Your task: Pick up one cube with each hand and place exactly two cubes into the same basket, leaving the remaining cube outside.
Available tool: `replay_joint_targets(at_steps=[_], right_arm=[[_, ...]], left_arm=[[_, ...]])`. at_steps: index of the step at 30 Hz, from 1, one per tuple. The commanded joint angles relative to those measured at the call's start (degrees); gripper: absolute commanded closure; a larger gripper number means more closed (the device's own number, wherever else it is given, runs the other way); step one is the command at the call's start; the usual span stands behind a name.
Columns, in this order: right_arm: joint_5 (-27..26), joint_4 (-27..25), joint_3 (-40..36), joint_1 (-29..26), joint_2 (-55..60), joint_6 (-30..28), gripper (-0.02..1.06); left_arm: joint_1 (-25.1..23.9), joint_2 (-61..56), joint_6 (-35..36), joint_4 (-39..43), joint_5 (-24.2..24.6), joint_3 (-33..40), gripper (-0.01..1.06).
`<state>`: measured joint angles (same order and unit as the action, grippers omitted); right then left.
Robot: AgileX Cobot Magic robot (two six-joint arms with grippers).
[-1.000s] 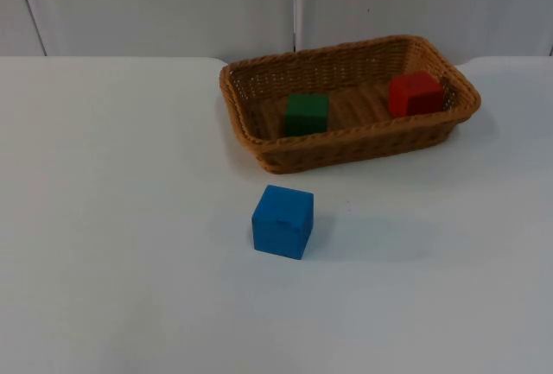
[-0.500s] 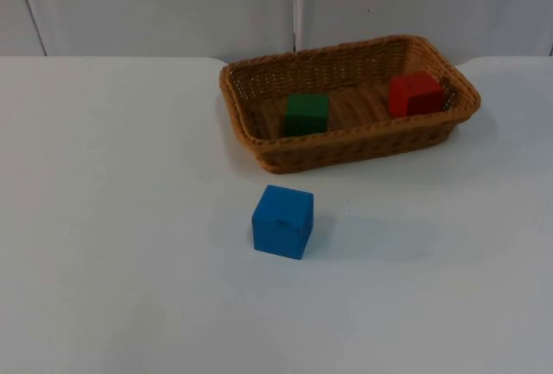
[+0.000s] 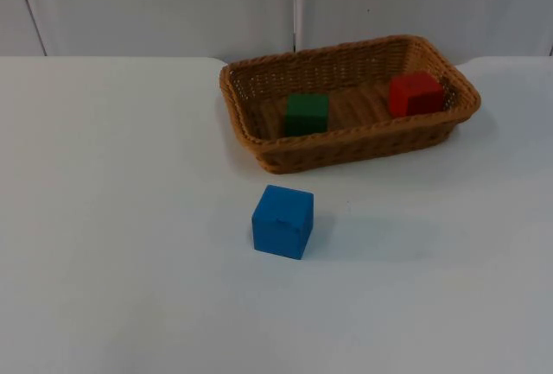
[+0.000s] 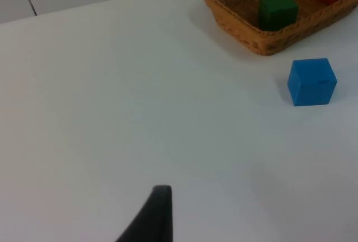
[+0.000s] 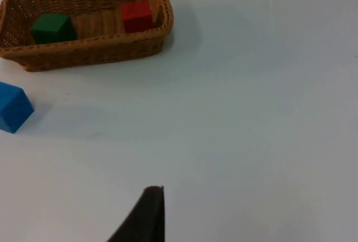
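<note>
Basket (image 3: 259, 136) holds green cube (image 3: 307, 113), red cube (image 3: 416, 93); blue cube (image 3: 282, 221) outside — apart.

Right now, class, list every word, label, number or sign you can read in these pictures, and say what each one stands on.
None: no readable text anywhere.
The blue cube, green cube and red cube have plain faces.
The wicker basket, white table and grey partition wall carry no label or sign.

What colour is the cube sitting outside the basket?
Blue: the cube on the table in front of the basket, clearest in the top view.
</note>
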<state>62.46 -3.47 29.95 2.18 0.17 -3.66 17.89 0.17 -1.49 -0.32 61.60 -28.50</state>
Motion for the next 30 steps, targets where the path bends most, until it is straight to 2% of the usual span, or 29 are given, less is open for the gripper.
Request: replay_joint_targets(at_steps=[1, 25, 30], right_arm=[[-0.7, -0.1, -0.3, -0.4, -0.2, 0.0, -0.01], [-0.7, -0.1, -0.3, -0.4, -0.2, 0.0, -0.01], [-0.7, -0.1, -0.3, -0.4, -0.2, 0.0, -0.01]], left_arm=[[0.0, -0.2, 0.2, -0.5, 0.0, 0.2, 0.03], [0.0, -0.2, 0.2, -0.4, 0.0, 0.2, 0.03], [-2.0, -0.2, 0.2, -0.3, 0.0, 0.2, 0.03]])
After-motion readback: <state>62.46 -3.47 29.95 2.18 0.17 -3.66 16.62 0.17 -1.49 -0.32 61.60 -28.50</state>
